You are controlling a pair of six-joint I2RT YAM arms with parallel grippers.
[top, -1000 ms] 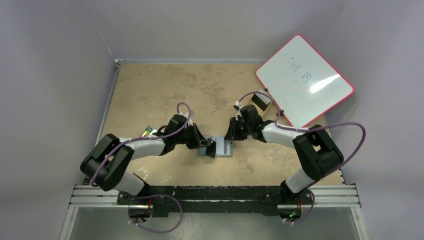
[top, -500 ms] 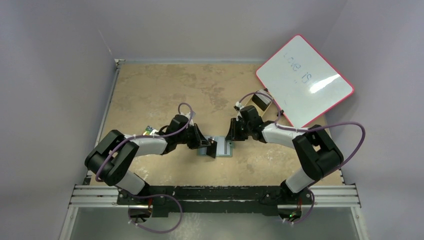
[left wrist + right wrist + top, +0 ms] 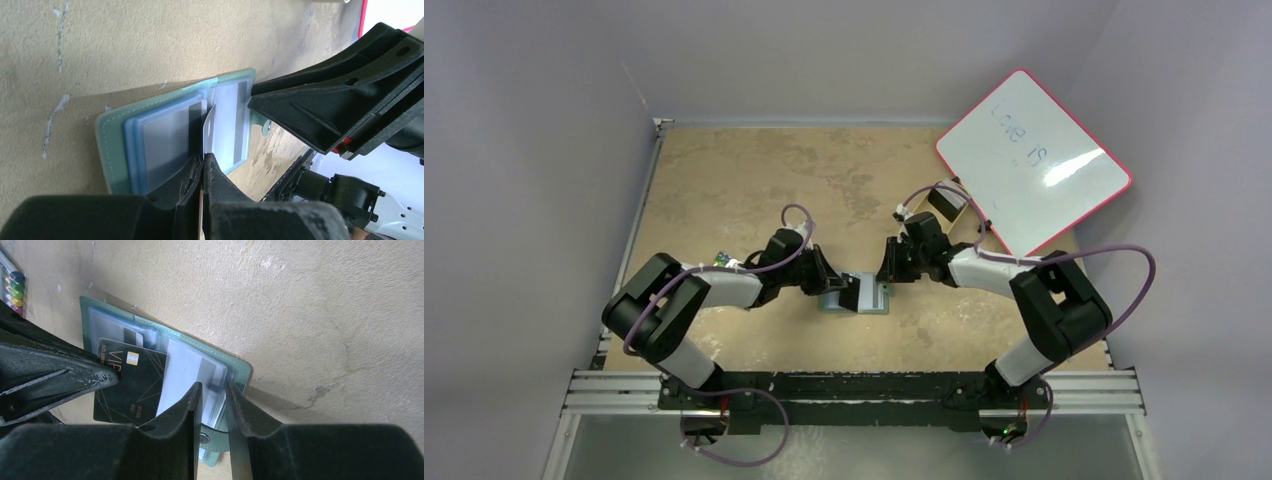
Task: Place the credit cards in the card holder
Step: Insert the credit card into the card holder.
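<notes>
From above, both arms are seen meeting at the front middle of the desk, where the card holder lies spread open. The left gripper is set at its left side and the right gripper at its far right edge. On the left wrist view, the left gripper is pressed together on a dark credit card, held edge-on over the clear sleeves. On the right wrist view, that card's face is shown, gold VIP lettering on it, overlapping the open holder. The right gripper's fingers are seen slightly spread above the sleeves, the snap tab showing between them, with nothing clearly pinched.
</notes>
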